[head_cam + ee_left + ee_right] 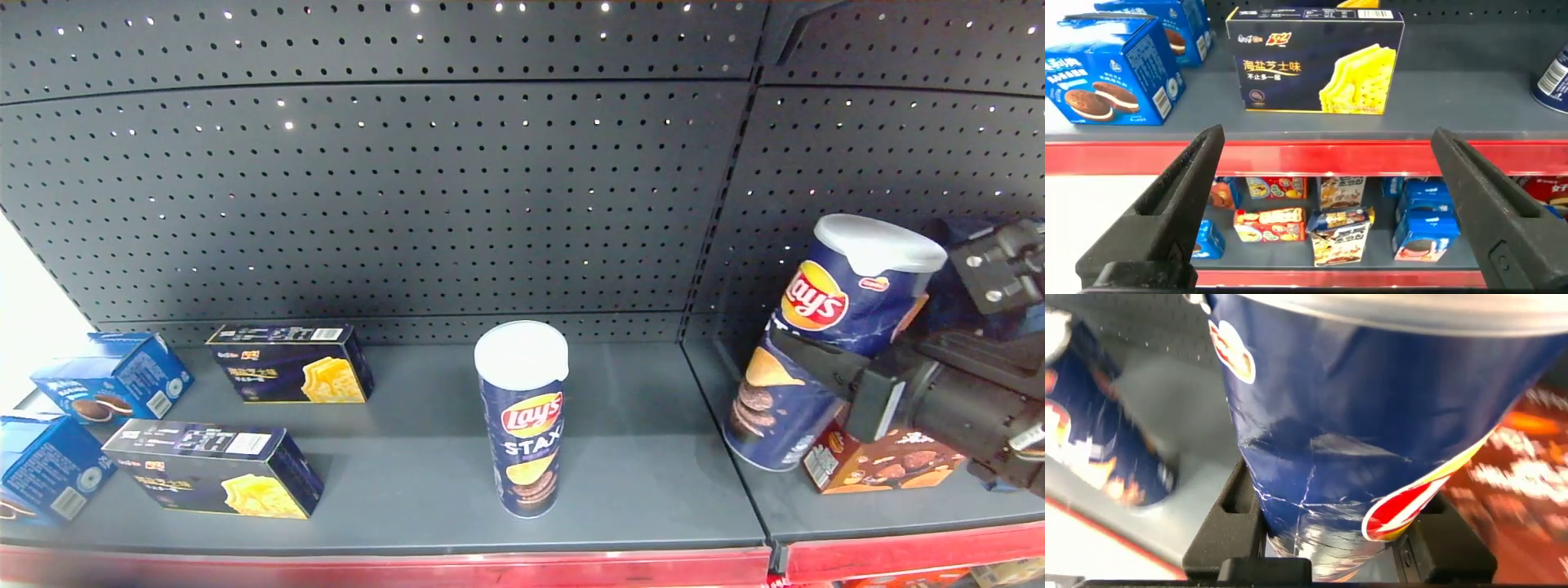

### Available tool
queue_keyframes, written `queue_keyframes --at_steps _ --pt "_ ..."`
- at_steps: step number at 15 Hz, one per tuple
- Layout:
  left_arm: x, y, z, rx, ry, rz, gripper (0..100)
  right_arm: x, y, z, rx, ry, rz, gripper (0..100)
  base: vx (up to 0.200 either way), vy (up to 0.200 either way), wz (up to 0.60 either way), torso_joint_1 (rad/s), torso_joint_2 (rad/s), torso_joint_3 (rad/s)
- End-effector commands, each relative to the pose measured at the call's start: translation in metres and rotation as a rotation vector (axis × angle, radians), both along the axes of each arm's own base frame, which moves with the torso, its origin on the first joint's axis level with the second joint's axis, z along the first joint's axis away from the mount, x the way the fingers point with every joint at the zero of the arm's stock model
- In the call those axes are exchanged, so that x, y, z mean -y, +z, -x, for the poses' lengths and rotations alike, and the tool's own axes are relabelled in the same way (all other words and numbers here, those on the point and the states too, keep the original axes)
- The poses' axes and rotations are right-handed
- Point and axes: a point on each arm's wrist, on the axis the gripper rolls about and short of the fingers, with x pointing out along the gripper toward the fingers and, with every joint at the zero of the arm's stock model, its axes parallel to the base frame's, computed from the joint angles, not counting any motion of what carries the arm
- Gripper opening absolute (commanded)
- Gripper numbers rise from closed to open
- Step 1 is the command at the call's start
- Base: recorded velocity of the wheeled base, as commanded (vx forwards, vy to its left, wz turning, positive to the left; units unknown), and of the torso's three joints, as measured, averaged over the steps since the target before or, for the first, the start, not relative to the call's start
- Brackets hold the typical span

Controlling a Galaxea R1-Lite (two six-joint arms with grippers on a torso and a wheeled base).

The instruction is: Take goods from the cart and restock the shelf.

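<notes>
the right gripper (824, 371) is clamping the held chip can (845, 302) around its middle, one finger crossing the front of it. the can is leaning rather than standing true: its white lid is tipping back toward the wrist, and its foot is sitting low under the fingers, at or just above the shelf (637, 457). i cannot tell whether it is touching.

the main risk, as i am judging it, is a release at this tilt. the can would be rocking on one edge of its base and could be toppling, then rolling toward the red front lip.

an orange snack box (890, 465) is lying right beneath the wrist, just beside the can's foot. lowering further could be setting the base partly on that box or shoving the box aside.

in the right wrist view the held chip can (1372, 416) is showing creases in its skin above the right gripper (1339, 535), so harder squeezing could be denting it.

a standing chip can (522, 408) is waiting well off to this gripper's left, far enough that only a rolling can would be reaching it.

the left gripper (1325, 135) is hanging spread wide with nothing between its fingers. a navy cracker box (1315, 61) is sitting beyond its tips, apart from them.
</notes>
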Motion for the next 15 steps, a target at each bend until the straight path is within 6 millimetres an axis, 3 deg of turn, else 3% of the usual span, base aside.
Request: queue_keyframes --at_steps 1,7,10,15 --pt "0.0 0.0 0.0 0.0 0.001 -0.001 100 -0.021 -0.005 -0.031 -0.029 0.004 0.013 0 0.0 0.0 0.0 0.0 0.0 0.0" --pt "0.0 0.0 0.0 0.0 0.001 0.001 100 -0.051 -0.018 -0.083 0.015 -0.04 -0.012 0 0.0 0.0 0.0 0.0 0.0 0.0" --pt "0.0 0.0 0.0 0.0 0.001 0.001 100 -0.08 -0.032 -0.114 -0.005 -0.136 0.011 0 0.0 0.0 0.0 0.0 0.0 0.0" --pt "0.0 0.0 0.0 0.0 0.001 0.001 100 -0.11 -0.035 -0.123 0.007 -0.129 0.007 0 0.0 0.0 0.0 0.0 0.0 0.0"
